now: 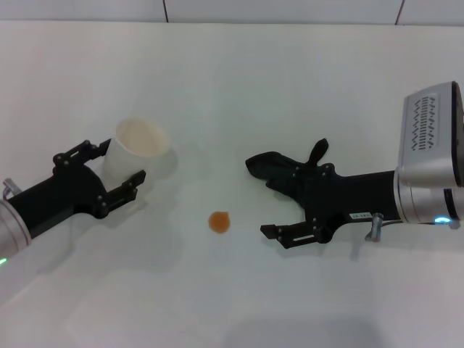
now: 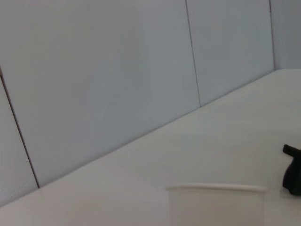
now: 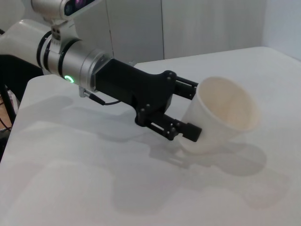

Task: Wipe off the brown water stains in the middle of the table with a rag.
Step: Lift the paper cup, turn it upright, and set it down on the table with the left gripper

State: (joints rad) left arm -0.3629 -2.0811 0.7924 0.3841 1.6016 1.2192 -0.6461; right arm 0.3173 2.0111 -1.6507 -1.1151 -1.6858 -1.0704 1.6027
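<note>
A stain sits bare on my table (image 1: 232,87), between my grippers: left gripper (image 1: 116,171) pinching a cup (image 1: 138,154) (tilted), right gripper (image 1: 270,197) spread, rag (image 1: 267,167) beneath one finger.

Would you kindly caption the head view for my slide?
Left gripper clasps a cup; right gripper open with rag near the stain.

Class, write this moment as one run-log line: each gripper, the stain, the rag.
left gripper: shut on cup | right gripper: open, rag at upper finger | stain: unwiped, on table between arms
</note>
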